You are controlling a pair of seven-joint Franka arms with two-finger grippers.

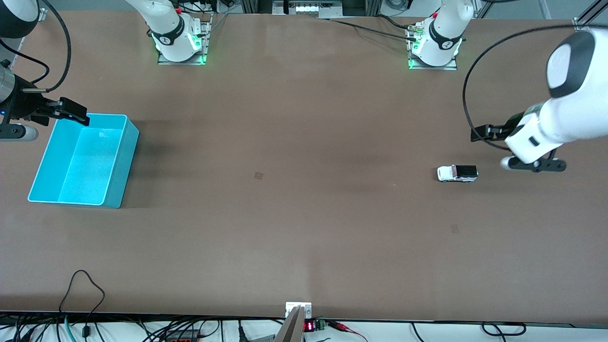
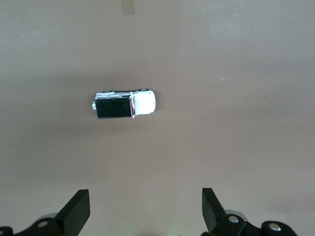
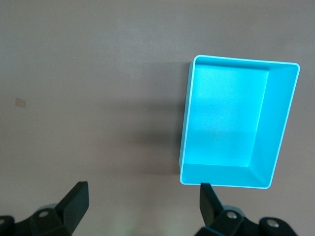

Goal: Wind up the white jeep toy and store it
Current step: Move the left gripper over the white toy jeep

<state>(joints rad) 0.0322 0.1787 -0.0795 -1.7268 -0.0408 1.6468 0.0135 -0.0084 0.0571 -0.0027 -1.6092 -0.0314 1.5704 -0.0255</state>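
The white jeep toy point(image 1: 457, 173) stands on its wheels on the brown table toward the left arm's end, its black ribbed roof up. It also shows in the left wrist view point(image 2: 124, 103). My left gripper point(image 1: 479, 133) hangs open and empty above the table just beside the jeep, not touching it; in its own view point(image 2: 145, 209) the jaws stand wide apart. The cyan bin point(image 1: 85, 166) sits empty at the right arm's end. My right gripper point(image 1: 81, 118) is open and empty over the bin's rim; its own view point(image 3: 142, 204) shows the bin point(image 3: 224, 118) below.
Two small tape marks are on the table, one near the middle point(image 1: 258, 175) and one nearer the front camera than the jeep point(image 1: 454, 228). Cables point(image 1: 85, 289) lie along the table edge nearest the front camera. The arm bases point(image 1: 180, 42) stand along the edge farthest from it.
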